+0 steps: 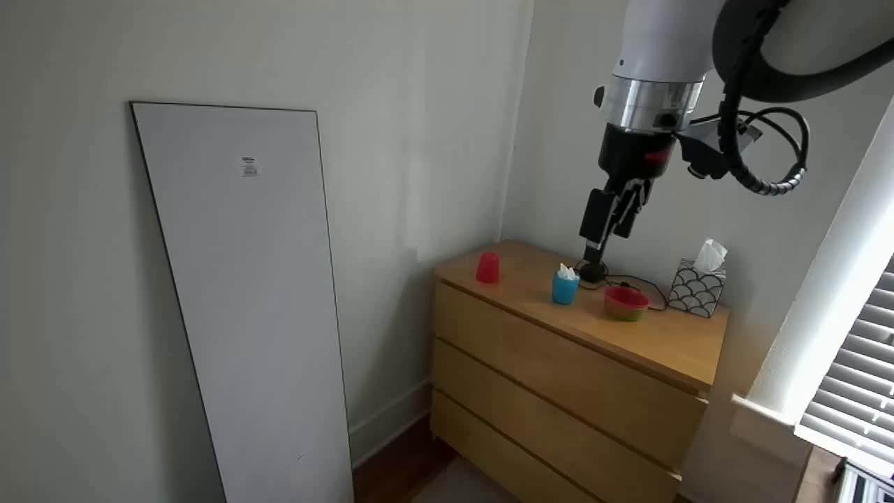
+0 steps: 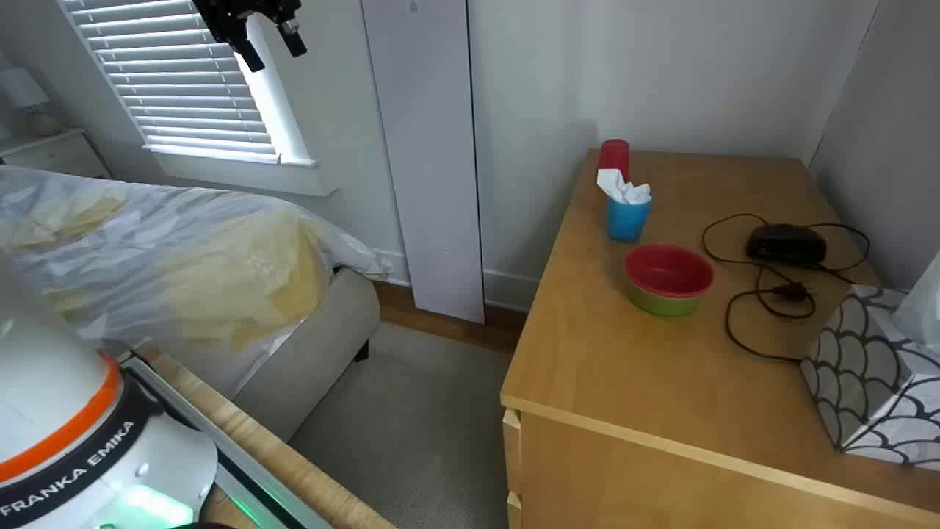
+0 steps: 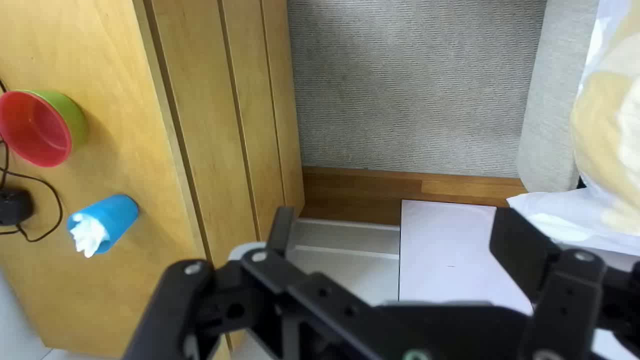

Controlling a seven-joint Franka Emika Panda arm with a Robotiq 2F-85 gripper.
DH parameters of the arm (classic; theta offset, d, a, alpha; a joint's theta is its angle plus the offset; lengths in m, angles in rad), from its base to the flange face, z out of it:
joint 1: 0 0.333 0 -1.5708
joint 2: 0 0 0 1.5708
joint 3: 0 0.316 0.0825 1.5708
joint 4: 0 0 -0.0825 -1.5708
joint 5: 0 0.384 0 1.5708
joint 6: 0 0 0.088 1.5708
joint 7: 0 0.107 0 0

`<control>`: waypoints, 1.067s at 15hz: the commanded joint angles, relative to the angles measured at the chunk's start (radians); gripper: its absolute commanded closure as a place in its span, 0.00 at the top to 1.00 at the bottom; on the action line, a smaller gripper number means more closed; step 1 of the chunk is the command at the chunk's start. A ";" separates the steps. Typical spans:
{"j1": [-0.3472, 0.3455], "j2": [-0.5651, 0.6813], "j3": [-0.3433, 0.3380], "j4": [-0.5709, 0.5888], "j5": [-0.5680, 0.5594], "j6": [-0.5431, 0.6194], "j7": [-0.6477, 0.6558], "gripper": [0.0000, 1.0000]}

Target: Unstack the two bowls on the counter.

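The pink-red bowl [image 1: 626, 298] sits nested inside the green bowl [image 1: 625, 317] on the counter [image 1: 681, 342]. In an exterior view the pink-red bowl [image 2: 668, 272] shows its open top, with the green bowl's [image 2: 663, 303] outer wall below it. In the wrist view the pink-red bowl [image 3: 35, 130] and green bowl [image 3: 72, 115] are at the left edge, partly cut off. My gripper [image 3: 392, 227] is open and empty, with floor and the white panel showing between its fingers. It hangs high, apart from the bowls, in both exterior views [image 1: 606, 243] [image 2: 273, 57].
A blue cup [image 2: 626, 220] with white tissue and a red cup [image 2: 614, 157] stand on the counter. A black device [image 2: 786, 245] with cables lies near the bowls. A patterned tissue box [image 1: 696, 288] stands beside them. A tall white panel [image 1: 244, 279] leans on the wall.
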 commanded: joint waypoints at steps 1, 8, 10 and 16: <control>0.027 0.005 -0.023 0.003 -0.015 -0.004 0.012 1.00; 0.011 -0.004 -0.065 -0.007 -0.026 0.014 -0.030 1.00; -0.006 -0.030 -0.137 -0.031 -0.027 0.018 -0.089 1.00; -0.086 -0.027 -0.374 -0.092 -0.034 0.142 -0.327 1.00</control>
